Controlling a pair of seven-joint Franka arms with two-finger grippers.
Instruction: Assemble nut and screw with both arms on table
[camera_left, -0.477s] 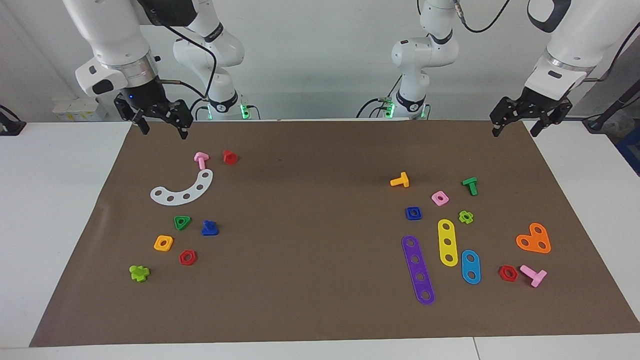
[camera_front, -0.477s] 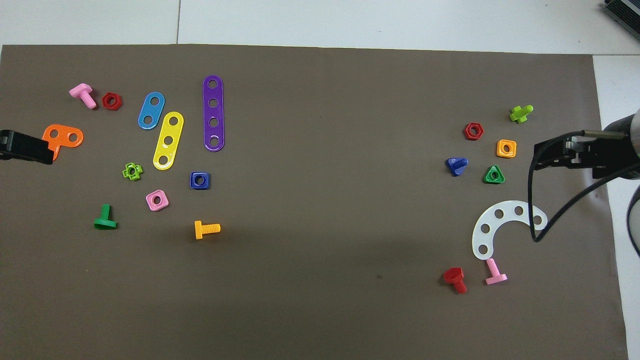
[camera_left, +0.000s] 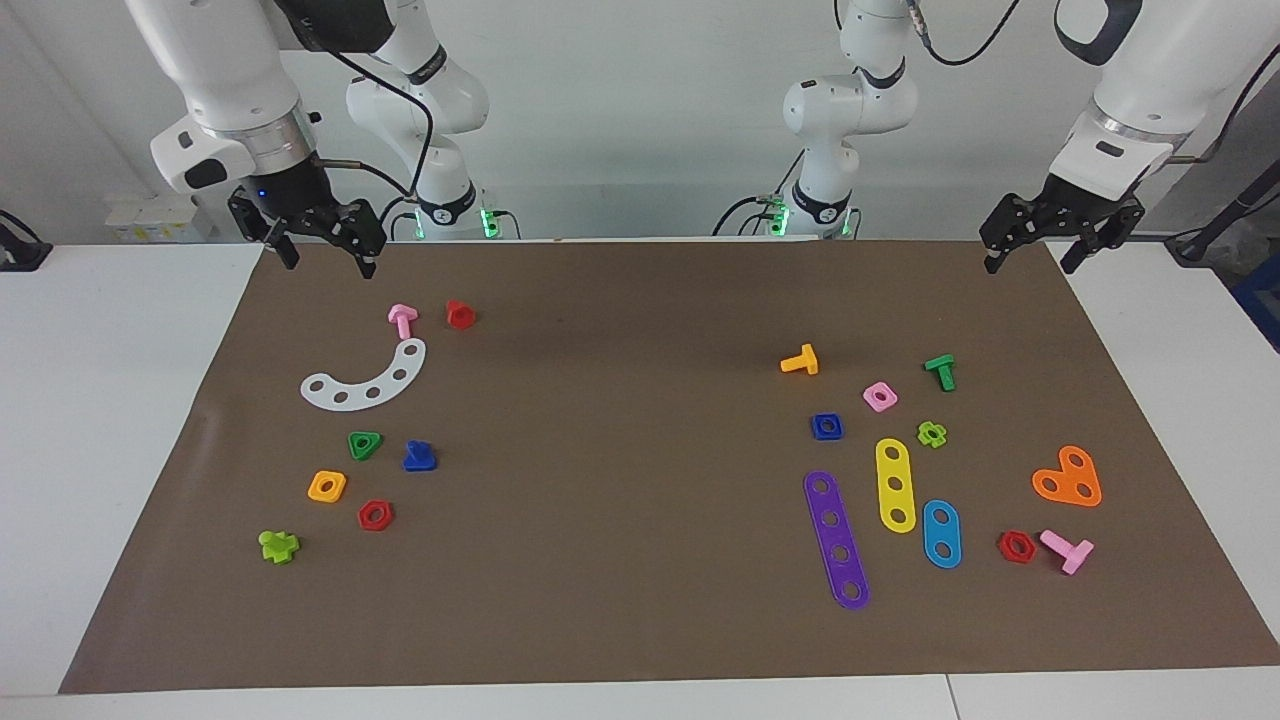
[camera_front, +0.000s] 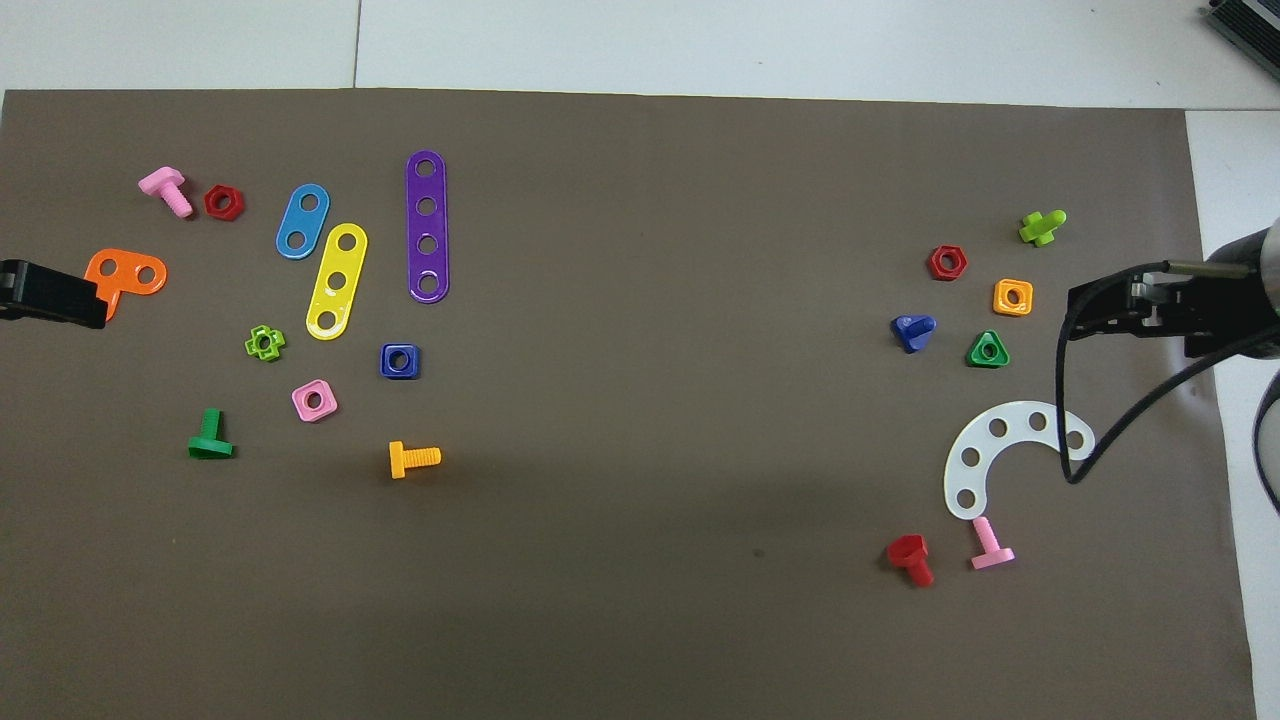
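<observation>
The nut (camera_left: 827, 427) is found flat on the mat (camera_left: 640, 600) toward the left arm's end of the bench (camera_left: 100, 450), beside the pink square nut (camera_left: 880, 397). The screw (camera_left: 420, 457) is found toward the right arm's end, beside the green triangular nut (camera_left: 364, 445). The left end effector (camera_left: 1030, 262) and right end effector (camera_left: 322, 262) are held released and empty above the mat's left and right ends. No legible writing is observed.
</observation>
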